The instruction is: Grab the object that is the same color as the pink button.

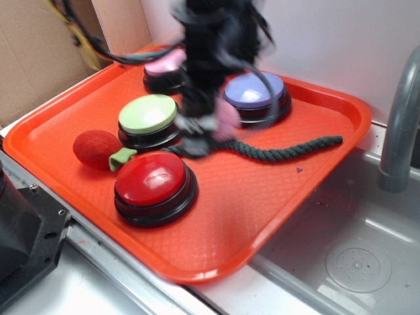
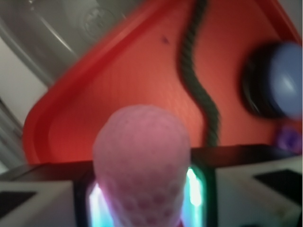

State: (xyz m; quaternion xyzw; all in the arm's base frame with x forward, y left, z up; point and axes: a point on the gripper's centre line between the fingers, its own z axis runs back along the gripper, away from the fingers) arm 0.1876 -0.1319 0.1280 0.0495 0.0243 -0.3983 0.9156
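The small pink ball (image 2: 142,161) with a dimpled texture fills the space between my jaws in the wrist view, squeezed into an oval. In the exterior view it shows as a pink blob (image 1: 228,120) at the lower end of my blurred black gripper (image 1: 211,128), held above the orange tray (image 1: 262,203). My gripper (image 2: 144,198) is shut on the ball. The pink button (image 1: 164,67) sits at the tray's far corner, partly hidden behind the arm.
On the tray are a lavender-blue button (image 1: 254,92), a green button (image 1: 148,115), a red button (image 1: 153,184), a fuzzy red ball (image 1: 96,149) and a dark green rope (image 1: 282,152). A small purple thing (image 2: 288,138) lies by the blue button. A sink (image 1: 354,256) and grey faucet (image 1: 401,118) are at right.
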